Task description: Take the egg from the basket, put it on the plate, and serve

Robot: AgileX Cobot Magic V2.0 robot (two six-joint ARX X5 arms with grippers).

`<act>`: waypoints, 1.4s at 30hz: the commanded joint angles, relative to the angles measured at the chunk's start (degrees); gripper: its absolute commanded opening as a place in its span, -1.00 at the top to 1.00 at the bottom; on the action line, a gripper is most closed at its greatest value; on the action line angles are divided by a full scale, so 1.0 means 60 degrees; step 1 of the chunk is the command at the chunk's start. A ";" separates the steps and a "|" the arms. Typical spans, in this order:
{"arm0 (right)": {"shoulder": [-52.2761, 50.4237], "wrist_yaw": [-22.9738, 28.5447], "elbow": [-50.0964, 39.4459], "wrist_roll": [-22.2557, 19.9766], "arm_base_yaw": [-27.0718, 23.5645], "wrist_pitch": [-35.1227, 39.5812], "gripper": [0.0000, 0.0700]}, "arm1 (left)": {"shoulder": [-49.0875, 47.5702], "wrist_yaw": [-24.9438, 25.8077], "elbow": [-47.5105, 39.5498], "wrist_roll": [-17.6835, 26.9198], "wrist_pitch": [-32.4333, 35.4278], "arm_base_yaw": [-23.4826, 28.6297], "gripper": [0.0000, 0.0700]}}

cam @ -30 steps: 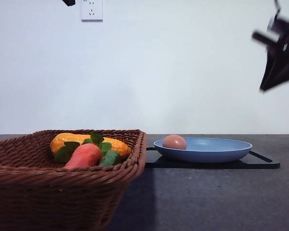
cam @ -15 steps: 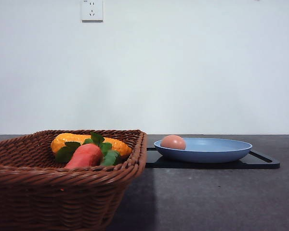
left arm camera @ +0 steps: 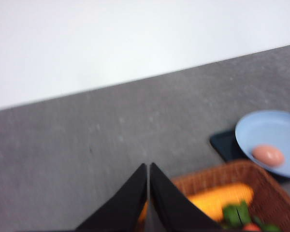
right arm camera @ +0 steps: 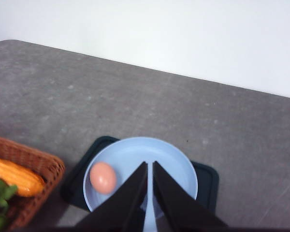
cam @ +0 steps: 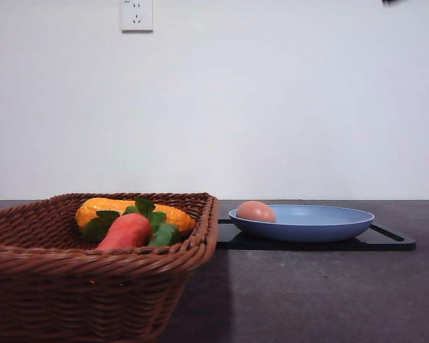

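On the wide round blue plate (cam: 322, 221) sits the small pinkish-brown egg (cam: 255, 211), out of the brown woven wicker basket (cam: 93, 275). Both grippers hang high with fingers pressed together, holding nothing: left gripper (left arm camera: 148, 169), right gripper (right arm camera: 150, 169). The plate probably waits to be served.
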 commanded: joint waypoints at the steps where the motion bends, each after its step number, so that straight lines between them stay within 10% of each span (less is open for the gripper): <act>1: -0.0241 0.0210 -0.1100 -0.0074 0.0129 0.0915 1.00 | -0.0724 0.0048 -0.0857 -0.0719 0.0201 -0.0029 1.00; 8: -0.0813 0.0233 -0.3258 0.0159 0.0162 0.2387 1.00 | -0.2640 0.0044 -0.2448 -0.2092 0.0117 -0.0025 1.00; 27: -0.0812 0.0229 -0.3281 0.0156 0.0162 0.2248 1.00 | -0.2718 0.0044 -0.2449 -0.2117 0.0078 -0.0029 1.00; 33: -0.0809 0.0229 -0.3281 0.0156 0.0162 0.2252 1.00 | -0.4069 -0.0057 -0.2593 -0.0446 -0.0040 0.0572 1.00; 42: -0.0813 0.0229 -0.3281 0.0159 0.0162 0.2255 1.00 | -0.5464 -0.0058 -0.4777 -0.0550 0.2203 0.2261 1.00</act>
